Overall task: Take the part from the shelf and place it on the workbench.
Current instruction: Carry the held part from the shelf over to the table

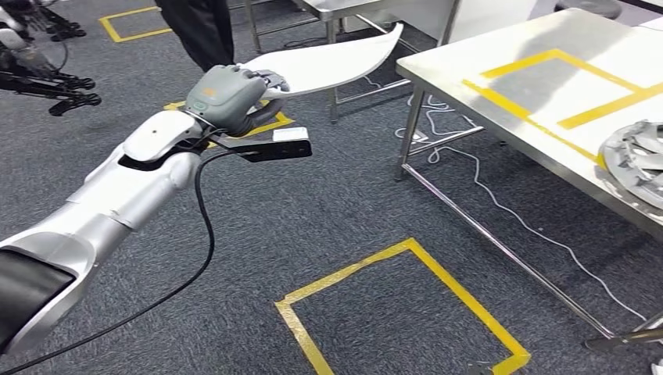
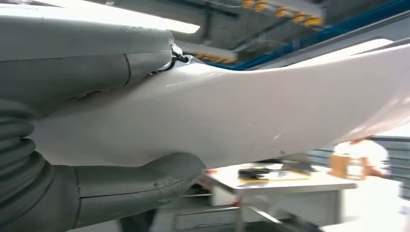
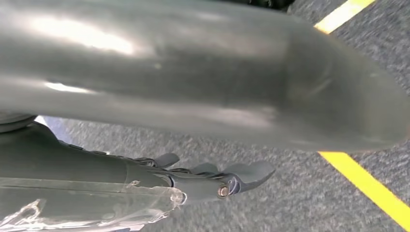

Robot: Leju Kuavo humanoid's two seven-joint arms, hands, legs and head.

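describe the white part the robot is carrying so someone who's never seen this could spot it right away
Start at the steel workbench with yellow tape, on the right. Left of it, over the grey carpet, the silver left arm ends in a grey left hand gripping the white part. It is a long, flat, curved blade tapering to a point, unlike the round silver wheel-like part on the bench.

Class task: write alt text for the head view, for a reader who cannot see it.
The robot's left hand holds a long, curved white part above grey carpet. To the right stands a steel workbench marked with yellow tape.
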